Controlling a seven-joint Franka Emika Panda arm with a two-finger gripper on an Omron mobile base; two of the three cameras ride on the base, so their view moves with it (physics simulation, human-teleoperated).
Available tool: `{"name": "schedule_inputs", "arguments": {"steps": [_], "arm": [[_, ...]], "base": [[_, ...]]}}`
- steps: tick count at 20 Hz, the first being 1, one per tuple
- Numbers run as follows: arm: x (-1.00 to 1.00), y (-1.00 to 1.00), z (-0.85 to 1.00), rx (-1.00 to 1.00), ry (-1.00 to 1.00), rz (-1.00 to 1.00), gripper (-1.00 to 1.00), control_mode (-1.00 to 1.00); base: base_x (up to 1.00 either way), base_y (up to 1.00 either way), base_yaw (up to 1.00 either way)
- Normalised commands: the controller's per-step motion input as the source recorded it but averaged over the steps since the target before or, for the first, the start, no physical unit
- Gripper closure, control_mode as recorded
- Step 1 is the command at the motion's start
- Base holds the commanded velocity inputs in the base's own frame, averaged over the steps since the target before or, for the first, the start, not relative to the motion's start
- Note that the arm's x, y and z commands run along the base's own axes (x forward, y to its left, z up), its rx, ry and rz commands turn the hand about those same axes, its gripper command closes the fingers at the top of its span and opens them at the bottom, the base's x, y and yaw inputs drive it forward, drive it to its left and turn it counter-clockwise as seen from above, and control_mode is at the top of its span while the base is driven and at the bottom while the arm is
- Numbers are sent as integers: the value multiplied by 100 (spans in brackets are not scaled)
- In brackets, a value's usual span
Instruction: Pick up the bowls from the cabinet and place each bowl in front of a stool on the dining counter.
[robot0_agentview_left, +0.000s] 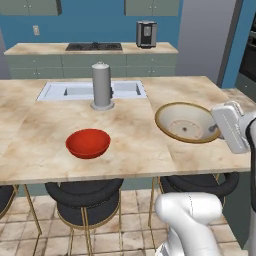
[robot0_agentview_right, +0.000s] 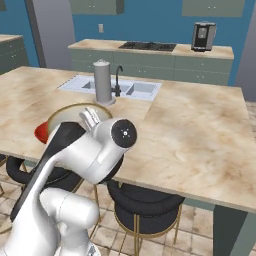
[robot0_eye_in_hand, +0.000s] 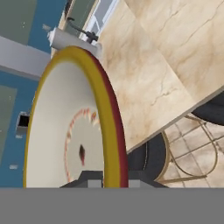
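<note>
The red bowl (robot0_agentview_left: 88, 143) rests upright on the dining counter (robot0_agentview_left: 130, 125), near its front edge and above a black stool (robot0_agentview_left: 85, 200). To its right, the cream-white bowl with the tan rim (robot0_agentview_left: 186, 121) hangs tilted low over the counter, above another stool (robot0_agentview_left: 200, 183). My gripper (robot0_agentview_left: 218, 129) is shut on its right rim. In the hand view the rim (robot0_eye_in_hand: 105, 131) runs edge-on down between the fingertips of the gripper (robot0_eye_in_hand: 111, 183). From the right base view my arm hides most of the cream bowl (robot0_agentview_right: 70, 111) and the red bowl (robot0_agentview_right: 41, 131).
A grey cylindrical holder (robot0_agentview_left: 101, 86) and a steel sink (robot0_agentview_left: 70, 91) sit mid-counter behind the bowls. Grey-green wall cabinets (robot0_agentview_left: 30, 6) hang on the far blue wall, over a worktop with a hob (robot0_agentview_left: 94, 46) and a coffee machine (robot0_agentview_left: 146, 34). A third stool (robot0_agentview_right: 145, 201) stands left.
</note>
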Motion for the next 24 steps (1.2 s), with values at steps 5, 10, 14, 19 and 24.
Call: {"name": "schedule_inputs", "arguments": {"steps": [5, 10, 14, 19, 24], "arm": [[10, -76, -22, 5, 13, 0, 100, -100], [12, -60, -26, 1, 4, 0, 100, -100], [9, -46, -34, 0, 0, 0, 100, -100], [10, -28, -33, 0, 3, -5, 100, -100], [26, -11, -35, -6, 7, -11, 100, -100]], "base": [[0, 0, 0], [0, 0, 0], [0, 0, 0], [0, 0, 0], [0, 0, 0]]}}
